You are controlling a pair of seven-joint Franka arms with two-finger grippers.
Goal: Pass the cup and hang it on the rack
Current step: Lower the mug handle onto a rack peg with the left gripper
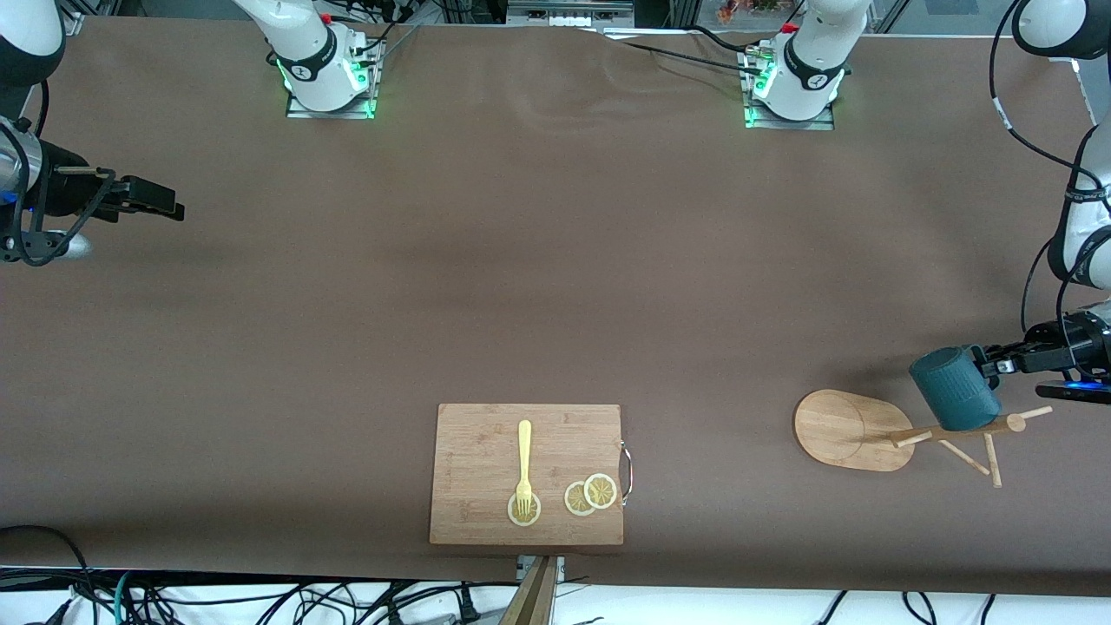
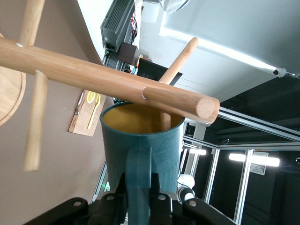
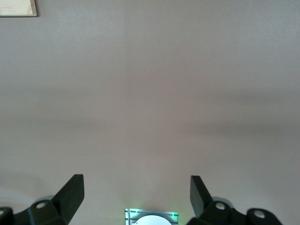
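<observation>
Teal and ribbed, the cup hung in the left claw, clamped by its handle, mouth against the top of the rack, one peg reaching inside. That bamboo rack stood at the left arm's end of the worktop. Over the worktop's other end the right claw waited, fingers apart.

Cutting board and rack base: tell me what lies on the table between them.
Nothing: in the front view the stretch from the cutting board to the rack base is bare brown cloth.
</observation>
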